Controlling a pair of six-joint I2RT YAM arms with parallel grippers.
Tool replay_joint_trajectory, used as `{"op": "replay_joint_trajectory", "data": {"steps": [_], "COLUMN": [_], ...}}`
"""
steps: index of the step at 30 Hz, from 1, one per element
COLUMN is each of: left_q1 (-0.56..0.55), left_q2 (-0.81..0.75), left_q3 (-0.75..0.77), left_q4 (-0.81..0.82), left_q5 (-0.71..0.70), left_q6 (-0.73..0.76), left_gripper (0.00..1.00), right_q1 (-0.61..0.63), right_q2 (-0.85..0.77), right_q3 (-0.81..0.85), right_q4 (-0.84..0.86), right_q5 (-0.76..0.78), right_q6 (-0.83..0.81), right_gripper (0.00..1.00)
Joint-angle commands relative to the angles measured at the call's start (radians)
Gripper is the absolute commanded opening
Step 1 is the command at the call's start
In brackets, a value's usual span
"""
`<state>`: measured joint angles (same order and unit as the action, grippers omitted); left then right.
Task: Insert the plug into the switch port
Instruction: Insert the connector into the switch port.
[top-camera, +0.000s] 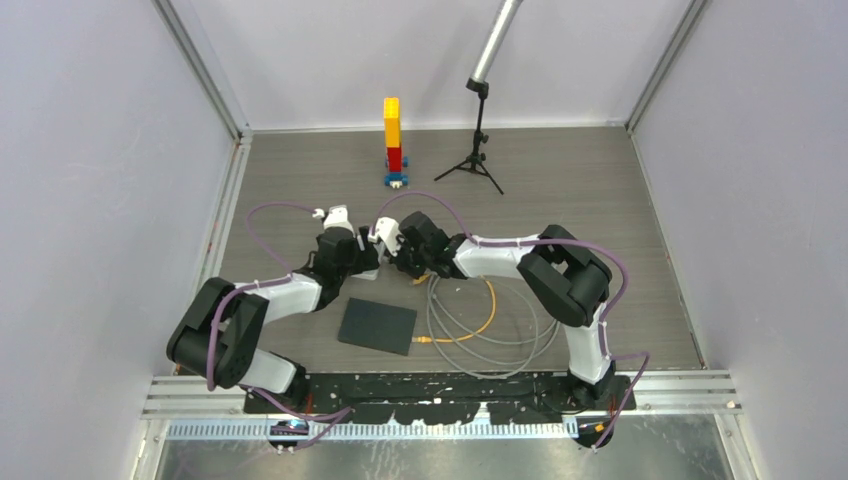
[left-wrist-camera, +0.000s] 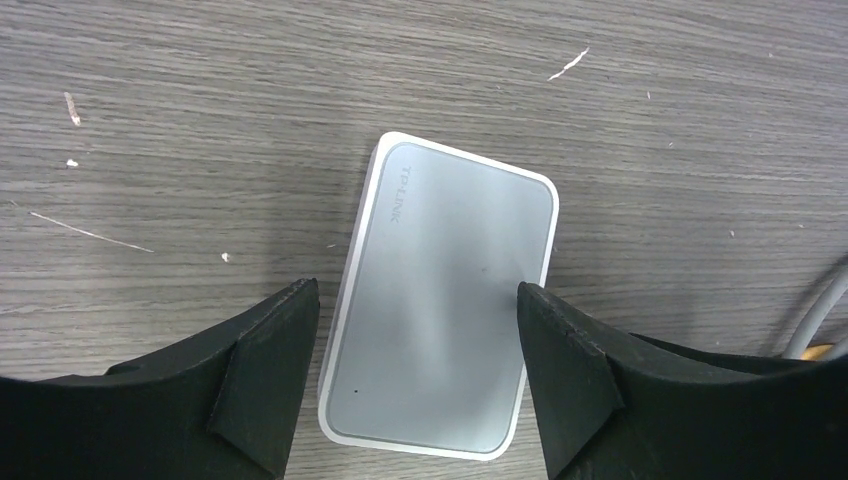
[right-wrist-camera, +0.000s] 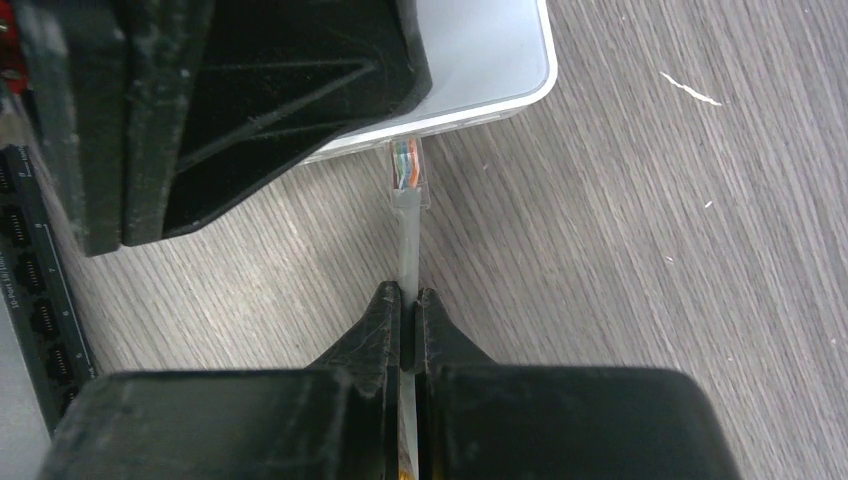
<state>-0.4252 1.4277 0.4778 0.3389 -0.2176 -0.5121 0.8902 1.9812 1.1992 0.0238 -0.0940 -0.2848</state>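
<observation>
Pinching the grey cable, the right hand points the plug at the switch; the left hand, spread, straddles it, probably to steady it.

The left arm and right arm stretch away from their bases and inward, wrists nearly meeting at centre — left gripper jaws wide apart, right gripper pinched closed.

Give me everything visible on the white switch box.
The white switch box is a low, flat plastic rectangle with rounded corners, a grey top panel and a TP-LINK mark. It lies flat on the wood-grain table, between the open fingers of the left gripper; contact unclear. The plug, pinched by its cable in the right gripper, reaches its side wall.
</observation>
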Motion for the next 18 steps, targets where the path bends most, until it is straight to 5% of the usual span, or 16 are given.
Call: {"op": "replay_joint_trajectory", "data": {"steps": [1, 18], "left_q1": [0.003, 0.003], "left_q2": [0.009, 0.034], "left_q3": [0.012, 0.015], "left_q4": [0.040, 0.032], "left_q5": [0.006, 0.034], "left_q6": [0.009, -0.020], "left_gripper": [0.74, 0.66], "right_q1": [0.016, 0.023], "right_q2": [-0.005, 0.005], "right_q3": [-0.015, 0.001], "right_q4": [0.085, 0.106], "right_q5": [-0.063, -0.062], "right_q6": [0.006, -0.017], "right_gripper": [0.01, 0.00]}}
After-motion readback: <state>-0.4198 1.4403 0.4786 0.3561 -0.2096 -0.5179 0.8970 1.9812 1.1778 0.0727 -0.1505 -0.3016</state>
